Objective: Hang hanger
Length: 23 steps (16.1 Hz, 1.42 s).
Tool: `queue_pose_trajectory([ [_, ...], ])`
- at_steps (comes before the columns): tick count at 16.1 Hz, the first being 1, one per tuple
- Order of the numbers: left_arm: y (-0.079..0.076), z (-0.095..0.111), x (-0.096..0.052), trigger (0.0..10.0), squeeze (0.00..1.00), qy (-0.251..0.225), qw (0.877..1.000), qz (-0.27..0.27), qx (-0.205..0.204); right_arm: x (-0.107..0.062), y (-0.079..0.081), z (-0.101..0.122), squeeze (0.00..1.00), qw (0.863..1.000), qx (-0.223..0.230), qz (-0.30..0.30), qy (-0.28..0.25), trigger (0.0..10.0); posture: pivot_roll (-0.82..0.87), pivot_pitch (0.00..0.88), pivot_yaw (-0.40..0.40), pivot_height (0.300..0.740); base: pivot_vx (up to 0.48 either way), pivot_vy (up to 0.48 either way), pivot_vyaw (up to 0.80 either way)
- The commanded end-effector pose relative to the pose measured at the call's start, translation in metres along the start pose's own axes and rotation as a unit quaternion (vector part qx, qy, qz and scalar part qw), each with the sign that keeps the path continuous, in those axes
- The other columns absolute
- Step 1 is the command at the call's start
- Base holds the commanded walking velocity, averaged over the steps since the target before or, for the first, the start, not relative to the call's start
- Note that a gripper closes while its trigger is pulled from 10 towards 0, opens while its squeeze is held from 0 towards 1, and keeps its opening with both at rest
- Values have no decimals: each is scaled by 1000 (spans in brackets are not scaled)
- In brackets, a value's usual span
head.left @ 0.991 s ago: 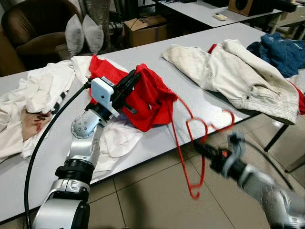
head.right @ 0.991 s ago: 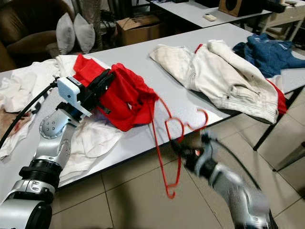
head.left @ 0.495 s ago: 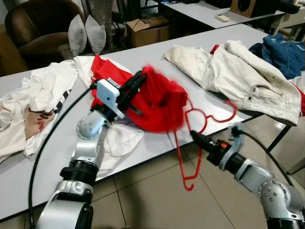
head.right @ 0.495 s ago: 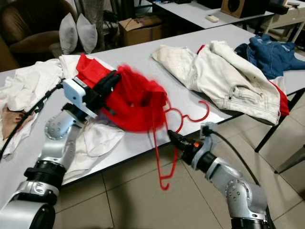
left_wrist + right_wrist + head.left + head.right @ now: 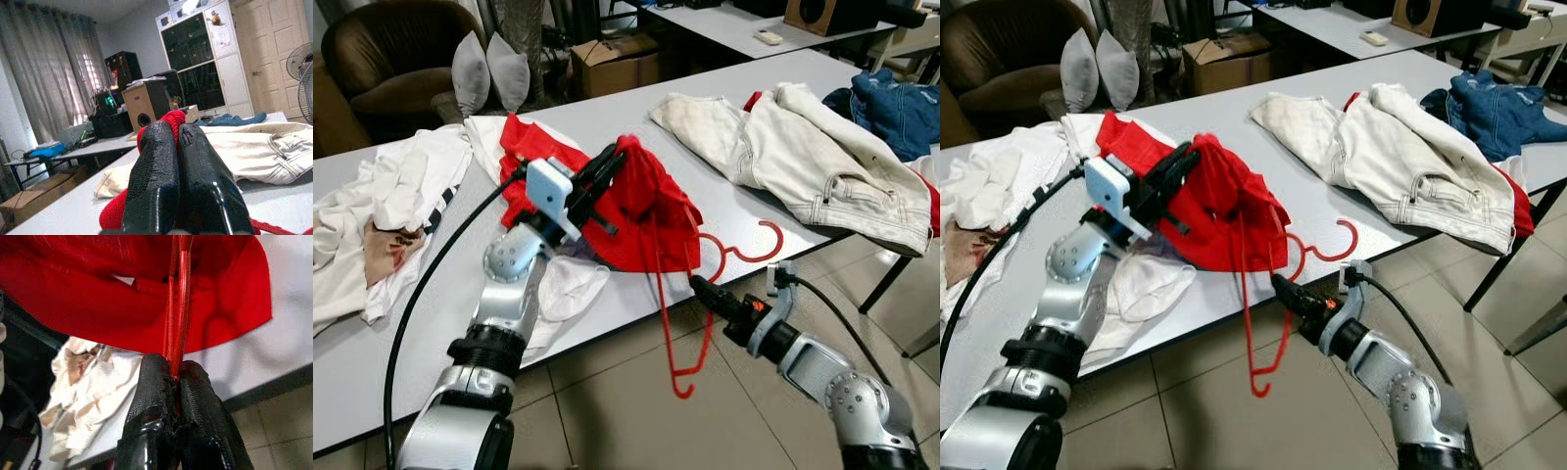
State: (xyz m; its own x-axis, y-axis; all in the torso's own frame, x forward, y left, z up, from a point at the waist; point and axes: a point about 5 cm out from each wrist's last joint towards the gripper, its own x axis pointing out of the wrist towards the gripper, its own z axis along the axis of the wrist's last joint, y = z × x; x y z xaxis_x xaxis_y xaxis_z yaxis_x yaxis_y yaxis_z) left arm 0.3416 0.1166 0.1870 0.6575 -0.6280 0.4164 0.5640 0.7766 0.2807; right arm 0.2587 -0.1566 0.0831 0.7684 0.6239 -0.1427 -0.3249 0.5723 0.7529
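Pinching the red hanger point(image 5: 703, 257) at the table's point(image 5: 607, 127) front edge, the right hand point(image 5: 697, 285) is closed; the left hand point(image 5: 617, 160) is clamped on the red garment point(image 5: 651, 211).

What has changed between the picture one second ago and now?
The left gripper moved the red garment slightly toward the hanger. The right gripper, holding the red hanger, moved in closer to the table edge, so the hanger now goes up into the garment. The white jeans and white clothes stayed.
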Motion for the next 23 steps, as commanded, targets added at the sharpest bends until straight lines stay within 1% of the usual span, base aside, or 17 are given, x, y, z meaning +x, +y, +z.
queue_pose_trajectory([
  [1,1,7,7,0,0,-14,1000,-9,2,4,-2,1,0,999,28,13,-17,10000,-254,0,114,740,0,0,0],
  [3,-1,8,7,0,0,-17,1000,-18,-1,8,-7,1,0,998,51,15,-31,10000,-250,0,117,740,0,0,0],
  [4,-4,4,4,0,0,1,999,-39,3,14,-9,10,0,994,82,14,-70,10000,-248,0,120,740,0,0,0],
  [5,-5,3,3,0,0,7,999,-44,6,15,-10,13,0,993,90,13,-79,10000,-248,0,120,740,0,0,0],
  [6,-3,-8,-5,0,0,53,996,-60,27,20,-14,24,0,986,126,1,-111,10000,-246,0,118,740,0,0,0],
  [7,-2,-10,-7,0,0,63,996,-60,30,21,-14,26,0,985,130,2,-117,10000,-246,0,118,740,0,0,0],
  [8,-2,-20,-13,0,0,109,990,-81,36,25,-12,38,0,978,142,6,-151,10000,-244,0,109,740,0,0,0],
  [9,-3,-23,-16,0,0,124,988,-89,36,26,-10,42,0,976,144,9,-162,10000,-244,0,109,740,0,0,0],
  [10,-7,-29,-22,0,0,149,981,-117,45,30,-8,57,0,968,151,7,-201,10000,-247,0,108,740,0,0,0],
  [11,-13,-32,-23,0,0,156,979,-130,25,34,-7,72,0,953,178,4,-243,10000,-251,0,105,740,0,0,0],
  [13,-33,-25,-11,0,0,125,979,-159,-35,49,-2,92,0,928,225,-4,-295,10000,-250,0,102,740,0,0,0],
  [14,-37,-24,-9,0,0,119,978,-168,-42,52,-1,94,0,926,232,-6,-299,10000,-250,0,102,740,0,0,0],
  [15,-47,-22,-4,0,0,114,974,-187,-51,65,6,101,0,910,266,-3,-318,10000,-252,0,99,740,0,0,0],
  [18,-42,-23,-3,0,0,116,978,-155,-75,79,14,106,0,902,282,-5,-327,10000,-253,0,92,740,0,0,0],
  [20,-40,-25,-7,0,0,135,973,-149,-114,86,16,115,0,872,331,-12,-361,10000,-250,0,80,740,0,0,0],
  [21,-42,-25,-9,0,0,139,970,-151,-128,88,16,117,0,865,339,-13,-369,10000,-250,0,76,740,0,0,0],
  [23,-41,-22,-7,0,0,123,969,-129,-173,98,23,115,0,882,307,-35,-356,10000,-250,0,69,740,0,0,0],
])
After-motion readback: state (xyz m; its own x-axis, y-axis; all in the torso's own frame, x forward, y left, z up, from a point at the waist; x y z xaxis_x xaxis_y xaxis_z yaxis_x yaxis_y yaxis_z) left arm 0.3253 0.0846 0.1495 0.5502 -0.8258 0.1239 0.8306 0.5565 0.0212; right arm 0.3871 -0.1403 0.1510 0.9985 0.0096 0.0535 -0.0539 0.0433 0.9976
